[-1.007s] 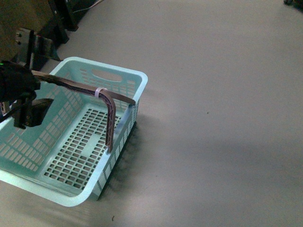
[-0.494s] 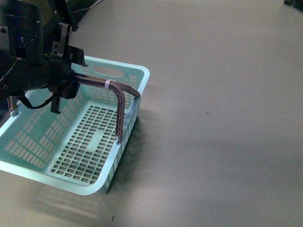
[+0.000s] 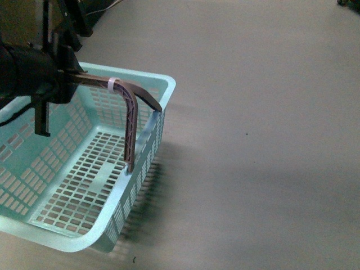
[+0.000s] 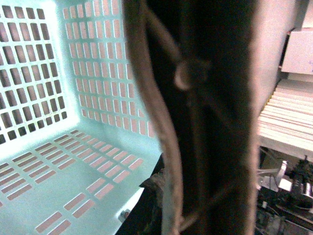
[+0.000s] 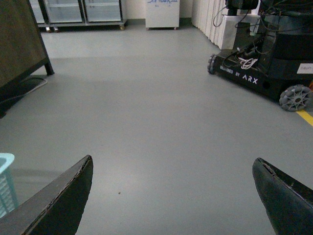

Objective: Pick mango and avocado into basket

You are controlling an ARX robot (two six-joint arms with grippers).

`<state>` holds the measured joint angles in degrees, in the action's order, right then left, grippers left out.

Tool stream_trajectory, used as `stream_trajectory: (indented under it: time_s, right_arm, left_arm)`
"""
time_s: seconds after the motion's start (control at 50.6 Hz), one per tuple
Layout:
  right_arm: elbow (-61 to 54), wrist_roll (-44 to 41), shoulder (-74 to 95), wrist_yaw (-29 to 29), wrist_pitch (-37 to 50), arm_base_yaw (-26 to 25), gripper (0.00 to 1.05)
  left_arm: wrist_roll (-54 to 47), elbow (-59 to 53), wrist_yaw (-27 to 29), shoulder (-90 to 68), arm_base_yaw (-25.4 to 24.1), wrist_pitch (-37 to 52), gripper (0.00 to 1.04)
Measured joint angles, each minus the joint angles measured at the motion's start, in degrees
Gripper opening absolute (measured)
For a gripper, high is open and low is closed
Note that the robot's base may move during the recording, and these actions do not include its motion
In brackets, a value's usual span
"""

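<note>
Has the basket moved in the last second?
Yes. The basket has lifted off the floor, hanging by its handle from the left gripper; its far corner sits higher against the floor speck.

The basket (image 3: 138, 194) is occupying the left of the front view, with bare floor (image 3: 264, 140) stretching away to its right and behind it. Its handle (image 3: 132, 124) is rising from inside the right wall and bending leftward over the basket. There the left end effector (image 3: 62, 81) is gripping it above the rear part.
</note>
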<state>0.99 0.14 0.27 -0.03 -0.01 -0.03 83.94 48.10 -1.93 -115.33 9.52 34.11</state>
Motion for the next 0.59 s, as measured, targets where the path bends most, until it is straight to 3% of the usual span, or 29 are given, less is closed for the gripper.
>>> stream_trajectory:
  time_s: [0.355, 0.592]
  right_arm:
    - [0.0, 0.0, 0.0, 0.0, 0.0, 0.0, 0.96]
    - [0.0, 0.0, 0.0, 0.0, 0.0, 0.0, 0.96]
  left_arm:
    - [2.3, -13.4, 0.4, 32.6, 0.2, -15.5, 0.05]
    - [3.3, -15.5, 0.4, 50.9, -2.5, -27.6, 0.05]
